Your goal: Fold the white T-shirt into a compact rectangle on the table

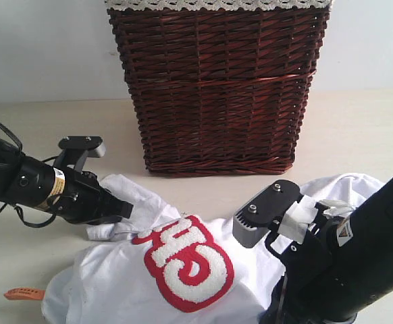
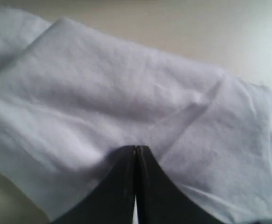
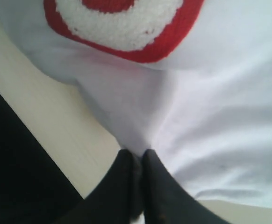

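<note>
Right gripper (image 3: pixel 137 157): jaws pressed together, pinching a pucker of the white T-shirt (image 1: pixel 109 273); its arm hides the shirt's lower right.
Orange strip (image 1: pixel 23 293): one, lower left, just beside the shirt.
Shirt: one, crumpled, lower centre on the table (image 1: pixel 365 121).
Writing: red-outlined "CH" readable; the rest is hidden.
Left gripper (image 1: pixel 125 210): mid left, jaws closed on a shirt fold.
Wicker basket (image 1: pixel 217 88): one, upper centre, behind the shirt.

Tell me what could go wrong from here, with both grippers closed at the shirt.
1. The left gripper and right gripper each seem to pinch only a little of the white T-shirt at their tips; it might slip out in a lift.
2. The cloth lies bunched and creased, so the fold may come out uneven.
3. The wicker basket stands close behind; a swung arm could brush it.
</note>
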Motion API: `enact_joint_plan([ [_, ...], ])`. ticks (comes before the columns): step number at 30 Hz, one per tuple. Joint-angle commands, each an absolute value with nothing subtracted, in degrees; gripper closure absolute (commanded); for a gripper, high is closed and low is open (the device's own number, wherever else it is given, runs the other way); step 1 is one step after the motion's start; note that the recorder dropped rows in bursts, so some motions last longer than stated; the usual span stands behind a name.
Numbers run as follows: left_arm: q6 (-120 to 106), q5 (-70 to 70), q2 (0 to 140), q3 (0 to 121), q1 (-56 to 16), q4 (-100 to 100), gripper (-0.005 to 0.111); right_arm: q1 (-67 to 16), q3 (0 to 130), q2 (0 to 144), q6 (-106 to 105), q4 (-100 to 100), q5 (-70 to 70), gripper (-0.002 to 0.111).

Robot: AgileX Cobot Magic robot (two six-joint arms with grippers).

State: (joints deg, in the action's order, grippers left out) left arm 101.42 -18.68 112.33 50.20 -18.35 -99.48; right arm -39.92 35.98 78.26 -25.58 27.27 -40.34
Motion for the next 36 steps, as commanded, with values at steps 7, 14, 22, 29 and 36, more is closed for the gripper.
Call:
enact_joint_plan([
  [7,101.09,-12.68,115.65,60.21,-10.06,-99.95,0.107,-40.01,35.8,78.13,-32.93,36.15,-51.71,0.108],
  [14,102.57,-40.93,114.07,64.27,-3.94,-99.95,0.107,-40.01,35.8,78.13,-34.36,36.15,-51.75,0.108],
  [22,95.35,-26.14,112.93,51.78,-11.53,-99.95,0.099,-40.01,35.8,78.13,-34.36,36.15,-50.91,0.108],
  [29,96.55,-12.9,119.02,55.42,-13.14,-99.95,0.107,-40.01,35.8,78.13,-34.36,36.15,-50.67,0.108],
  [36,97.15,-5.71,121.35,61.96,-13.14,-99.95,0.107,-40.01,35.8,78.13,-34.36,36.15,-50.33,0.108],
])
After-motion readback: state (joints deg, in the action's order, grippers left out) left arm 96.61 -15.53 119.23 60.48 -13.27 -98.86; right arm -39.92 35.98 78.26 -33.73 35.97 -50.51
